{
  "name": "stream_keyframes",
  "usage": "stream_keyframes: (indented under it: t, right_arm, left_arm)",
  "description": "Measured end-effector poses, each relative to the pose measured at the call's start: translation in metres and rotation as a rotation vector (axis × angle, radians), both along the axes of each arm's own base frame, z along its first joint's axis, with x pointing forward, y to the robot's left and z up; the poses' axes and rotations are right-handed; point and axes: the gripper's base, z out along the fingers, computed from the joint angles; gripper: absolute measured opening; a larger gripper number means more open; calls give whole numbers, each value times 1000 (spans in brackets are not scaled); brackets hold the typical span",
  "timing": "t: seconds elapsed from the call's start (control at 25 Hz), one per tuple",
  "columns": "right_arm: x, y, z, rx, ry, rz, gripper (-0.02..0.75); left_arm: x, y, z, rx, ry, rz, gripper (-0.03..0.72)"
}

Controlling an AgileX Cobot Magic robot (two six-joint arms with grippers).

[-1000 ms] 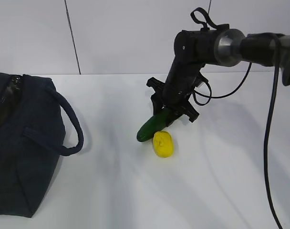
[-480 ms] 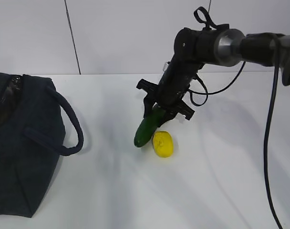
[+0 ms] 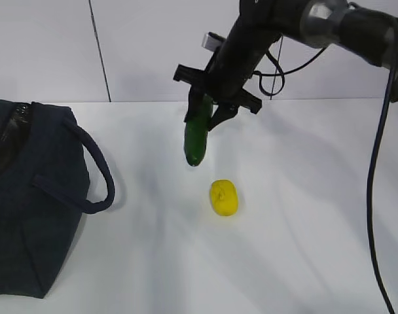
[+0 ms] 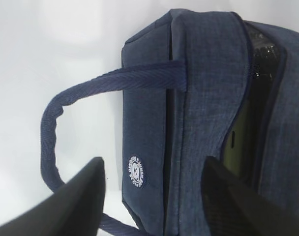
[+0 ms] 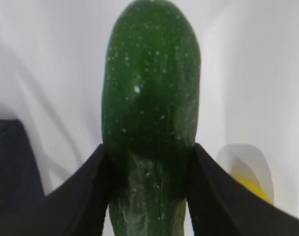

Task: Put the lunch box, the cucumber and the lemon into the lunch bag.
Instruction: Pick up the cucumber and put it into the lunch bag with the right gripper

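Two fingers of the right gripper [image 3: 209, 112] pinch one cucumber [image 3: 197, 135], hanging clear above the table [image 3: 304, 216]. One lemon [image 3: 223, 197] lies below, apart. Bare tabletop separates them from one lunch bag [image 3: 29, 196], under the spread left gripper [image 4: 154, 196].

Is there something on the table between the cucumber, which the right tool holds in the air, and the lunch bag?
Nothing visible: only bare table lies between the cucumber in the right tool and the lunch bag. The lemon lies off that path.
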Motion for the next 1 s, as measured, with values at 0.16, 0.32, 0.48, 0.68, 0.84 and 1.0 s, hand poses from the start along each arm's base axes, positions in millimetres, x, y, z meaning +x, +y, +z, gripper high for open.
stream_keyframes:
  t: [0.16,0.32,0.48,0.68,0.84,1.0]
  right_arm:
    - [3,8,35,91,-99,62,324]
    - [-2,23,68,315,-137,133,324]
    - [-9,37,82,482,-138,200,324]
    - [-26,66,89,578,-136,303,324]
    - [-46,95,91,599,-128,387,324]
    - [-60,114,91,603,-116,432,323]
  left_arm:
    - [0,0,0,1,0,0,444]
    - [0,0,0,1,0,0,444]
    - [0,0,0,1,0,0,444]
    - [0,0,0,1,0,0,444]
    - [0,0,0,1,0,0,444]
    - [0,0,0,1,0,0,444]
